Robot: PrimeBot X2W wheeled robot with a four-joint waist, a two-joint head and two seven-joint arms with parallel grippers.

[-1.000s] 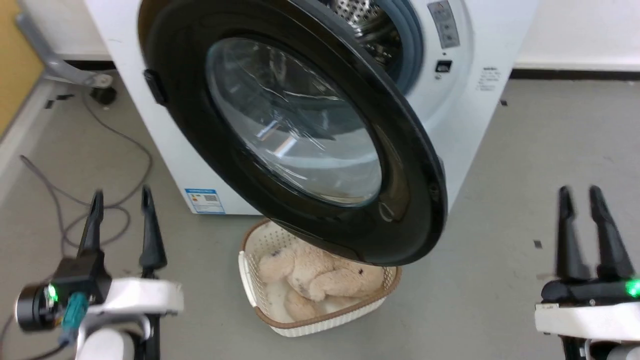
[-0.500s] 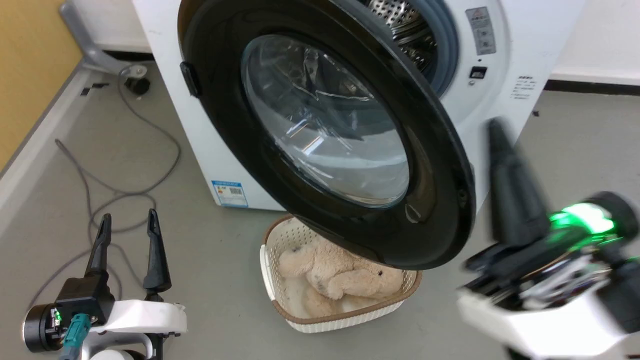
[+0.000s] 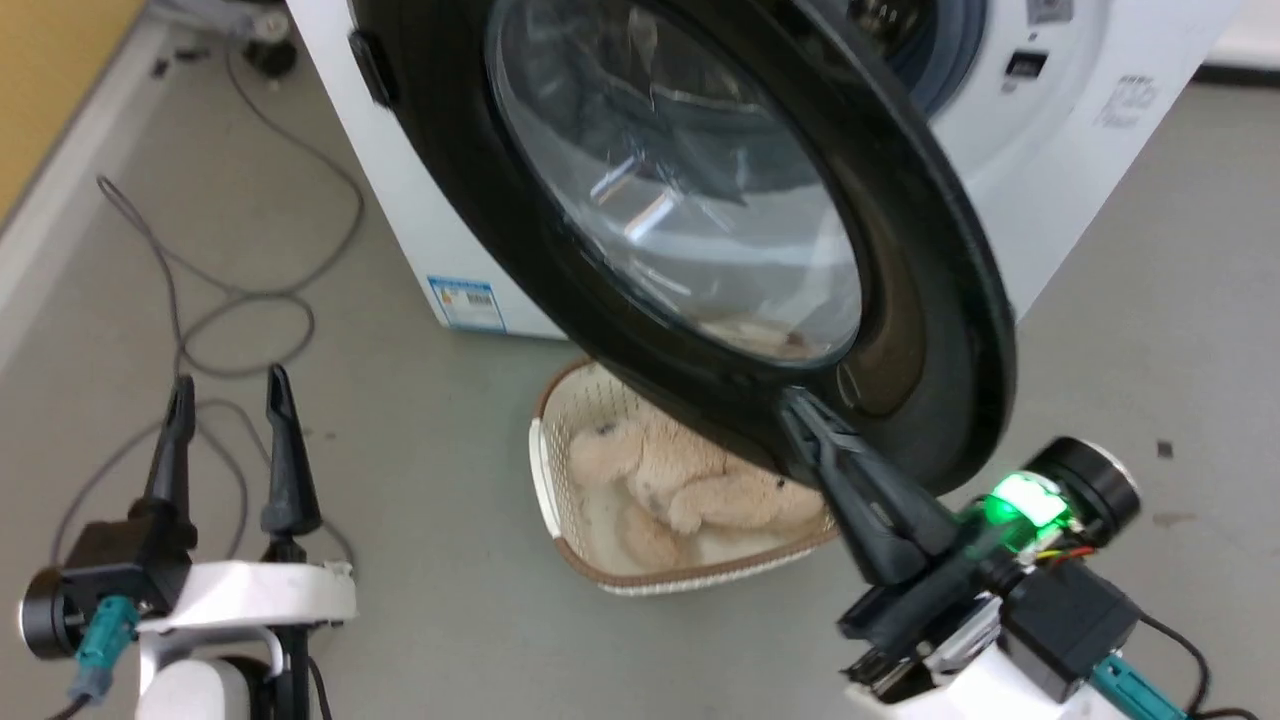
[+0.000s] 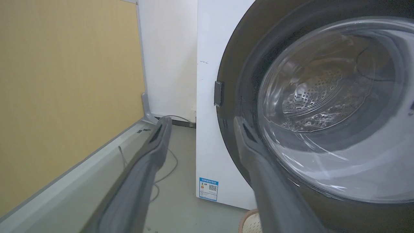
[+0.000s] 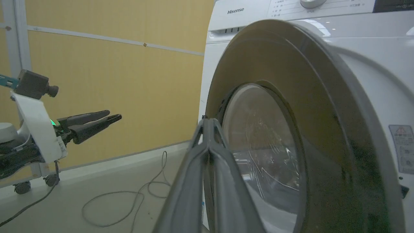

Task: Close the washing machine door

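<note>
The washing machine door, with its wide black rim and clear glass bowl, stands swung open in front of the white washing machine. My right gripper is shut with nothing in it and points up-left. Its tips are at the door's lower rim, and I cannot tell whether they touch it. In the right wrist view the joined fingers rise in front of the door. My left gripper is open and empty, low on the left and well clear of the door. The left wrist view looks between its fingers towards the door.
A cream basket holding a beige plush toy sits on the floor under the door. Grey cables loop over the floor on the left. A yellow wall with a grey skirting runs along the left.
My right arm has swung in from the right, and its shut fingers now reach the door's lower rim. The head camera has shifted. The left gripper stays open and low.
</note>
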